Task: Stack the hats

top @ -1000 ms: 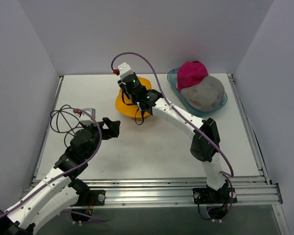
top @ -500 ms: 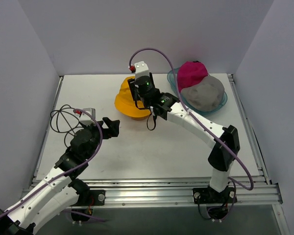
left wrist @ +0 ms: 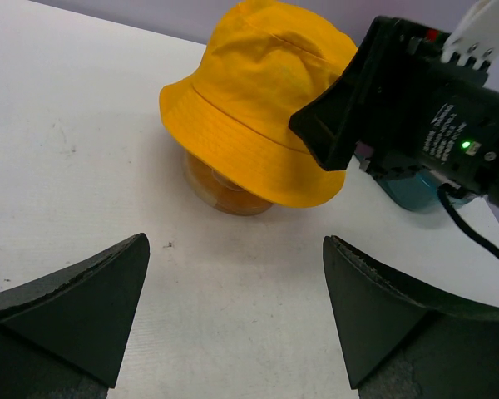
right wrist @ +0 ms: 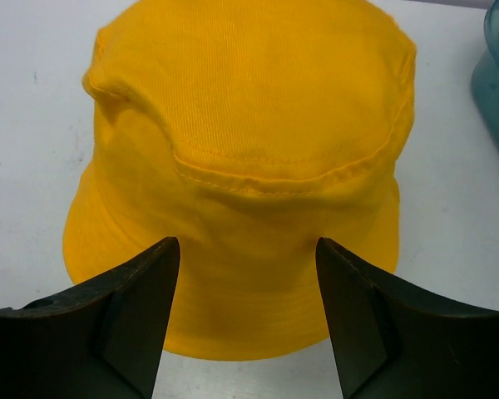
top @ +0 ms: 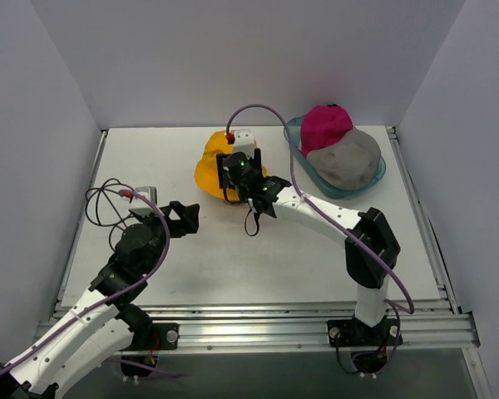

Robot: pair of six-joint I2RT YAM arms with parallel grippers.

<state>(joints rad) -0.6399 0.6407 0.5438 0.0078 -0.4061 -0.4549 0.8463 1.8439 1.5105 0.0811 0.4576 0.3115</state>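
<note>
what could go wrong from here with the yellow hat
1. The yellow hat sits tilted on the rounded stand, so it may slide off if nudged.
2. The right jaws stand open close to its brim; any move could snag the soft fabric and drag hat or stand.
3. The grey hat and magenta hat crowd the teal tray, so another hat there might slip.

Top view: the right arm's wrist (top: 241,166) covers the right side of the yellow hat (top: 206,170), and the magenta cap (top: 324,125) and grey hat (top: 345,156) hide most of the teal tray (top: 292,133). Left wrist view: the brim hides all but the lower part of an amber support (left wrist: 224,189), and that arm conceals most of the tray; the right wrist view cuts the tray at its right edge.
</note>
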